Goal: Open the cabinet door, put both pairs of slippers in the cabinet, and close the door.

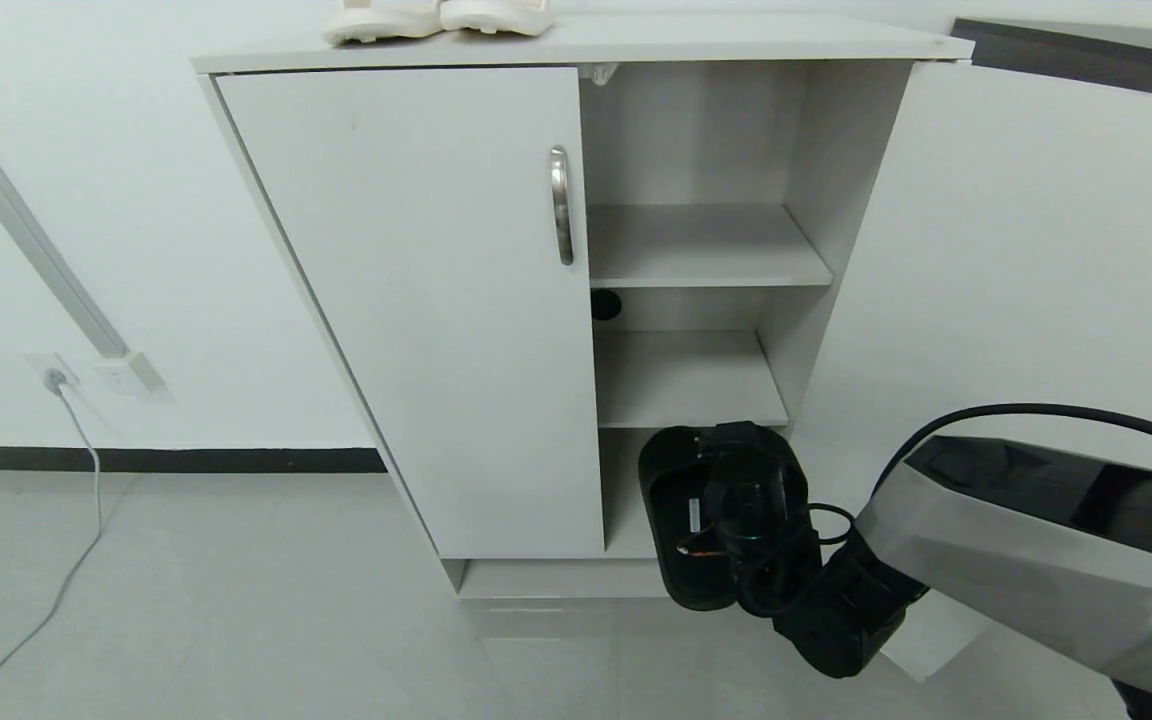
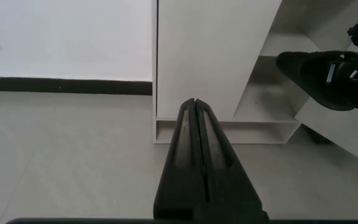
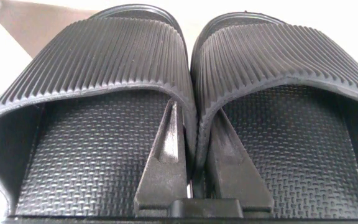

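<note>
A pair of black slippers (image 1: pixel 711 510) held at the mouth of the cabinet (image 1: pixel 736 40), at its lowest compartment.
The right tool (image 3: pixel 194 168) has one finger inside each slipper, pinching their adjoining inner sides together. The pair hangs below two shelves. The right door (image 1: pixel 1016 260) stands swung open; the left door (image 1: pixel 416 300) is shut. A pair of white slippers (image 1: pixel 436 18) lies on the cabinet's top, towards the left. The left tool (image 2: pixel 195 109), fingers pressed together, hovers over the floor (image 1: pixel 236 620) on the near side of the cabinet.

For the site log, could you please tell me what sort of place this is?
Likely an indoor room, perhaps an entryway: a white shelved cabinet against a bare wall, pale floor, black slippers at its bottom shelf.
</note>
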Tool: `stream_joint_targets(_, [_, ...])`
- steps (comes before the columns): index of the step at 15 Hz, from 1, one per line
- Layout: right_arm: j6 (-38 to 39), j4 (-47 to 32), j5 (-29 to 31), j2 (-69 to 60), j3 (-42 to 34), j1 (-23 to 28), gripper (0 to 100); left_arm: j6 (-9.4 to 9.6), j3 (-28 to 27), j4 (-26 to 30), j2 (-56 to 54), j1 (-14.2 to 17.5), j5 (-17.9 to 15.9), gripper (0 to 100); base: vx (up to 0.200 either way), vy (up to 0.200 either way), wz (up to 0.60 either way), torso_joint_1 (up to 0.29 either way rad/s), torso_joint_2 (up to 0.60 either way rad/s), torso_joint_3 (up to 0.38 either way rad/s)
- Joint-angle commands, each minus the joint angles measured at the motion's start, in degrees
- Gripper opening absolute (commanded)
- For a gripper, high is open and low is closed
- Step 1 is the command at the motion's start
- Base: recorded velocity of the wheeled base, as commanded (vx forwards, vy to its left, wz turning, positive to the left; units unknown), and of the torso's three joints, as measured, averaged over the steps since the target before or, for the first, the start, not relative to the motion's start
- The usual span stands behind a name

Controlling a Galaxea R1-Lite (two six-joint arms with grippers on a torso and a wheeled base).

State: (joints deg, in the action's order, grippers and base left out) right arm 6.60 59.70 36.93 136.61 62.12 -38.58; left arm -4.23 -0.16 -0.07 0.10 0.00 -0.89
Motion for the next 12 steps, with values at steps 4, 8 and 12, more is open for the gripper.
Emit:
stream_joint_targets(4, [0.0, 0.5, 0.4, 1.3, 1.6, 0.1, 0, -0.08, 0.0, 0.0, 0.1, 0.0, 0.1, 0, 0.000, 0.000, 0.00, 0.007, 0.00, -0.101])
stream_joint_targets(8, [-1.3, 7.5, 1.0, 1.3, 1.4, 0.0, 0, -0.08, 0.0, 0.0, 0.1, 0.0, 0.1, 0, 0.000, 0.000, 0.00, 0.000, 0.00, 0.000])
stream_joint_targets(12, [-2.3, 9.6, 1.0, 1.3, 1.2, 0.0, 0, -0.08, 0.1, 0.0, 0.1, 0.0, 0.1, 0, 0.000, 0.000, 0.00, 0.000, 0.00, 0.000])
